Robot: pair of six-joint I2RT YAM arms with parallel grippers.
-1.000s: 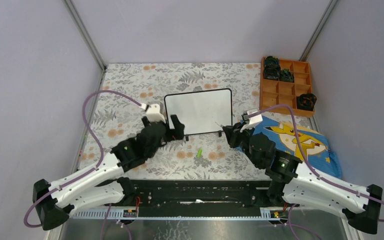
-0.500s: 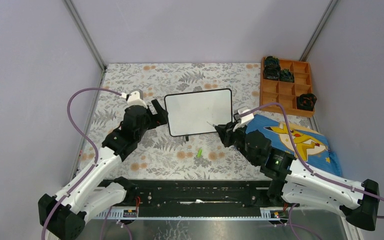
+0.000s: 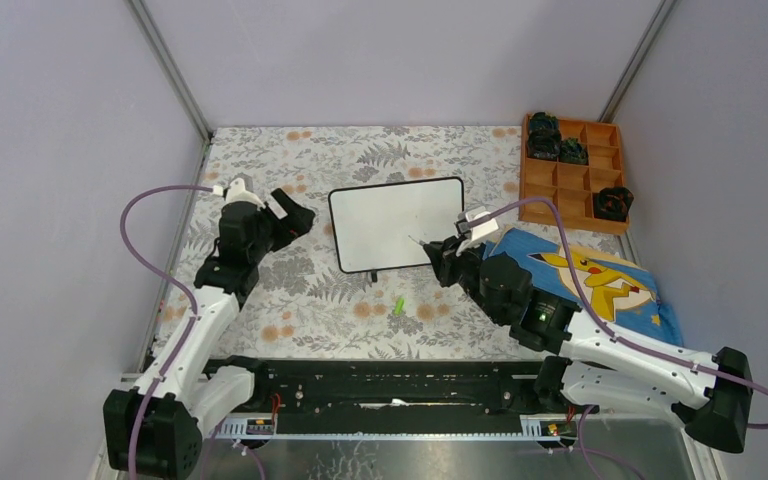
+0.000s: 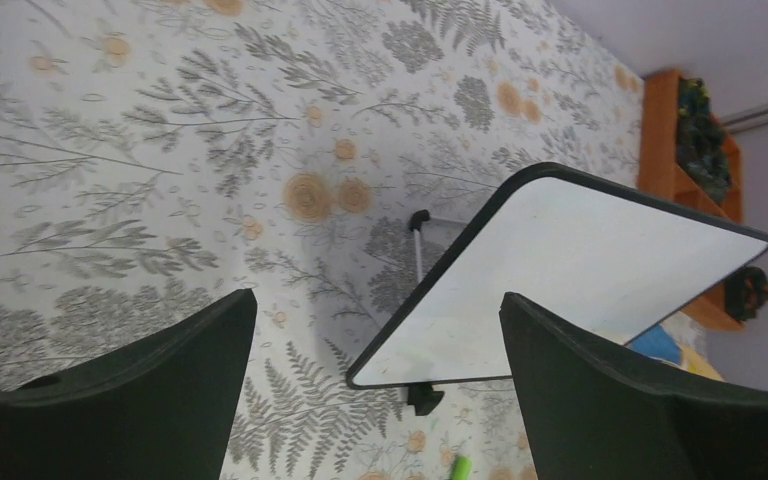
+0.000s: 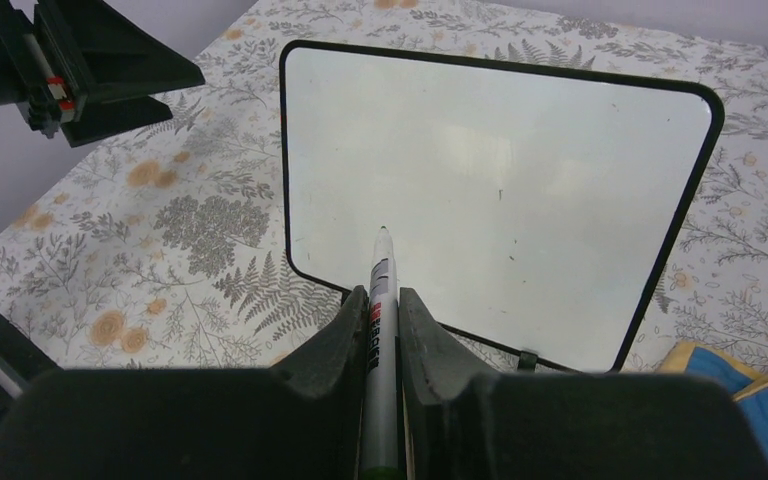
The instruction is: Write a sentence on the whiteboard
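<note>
The whiteboard [image 3: 397, 224] was seen near the middle of the tabletop [image 3: 260, 160], which was covered with a leaf and flower pattern. It was propped up on small black feet and leaned back a little. It had a thin black frame and round corners. Its white face looked plain, with only a few tiny dark specks on it.

The right end effector [image 5: 381, 305] was placed just in front of the board's bottom edge. Its two fingers were pressed onto a thin pen [image 5: 383, 262], which was pinched between them. The pen was pointed at the board, with its tip over the lower part of the white face. Whether the tip was touching the board could not be told.

The left end effector [image 3: 290, 212] was held to the left of the board, apart from it. Its fingers were spread wide, and nothing was gripped between them. In the left wrist view, the board and the tabletop were seen through the gap.

A small green thing [image 3: 398, 305] was lying on the tabletop just in front of the board. A blue cloth [image 3: 660, 318] with a yellow cartoon animal on it was spread out to the right of the board. A wooden tray [image 3: 560, 186] with many little boxes was set in the far right corner, and dark lumps [image 3: 543, 135] were kept in some of them.
</note>
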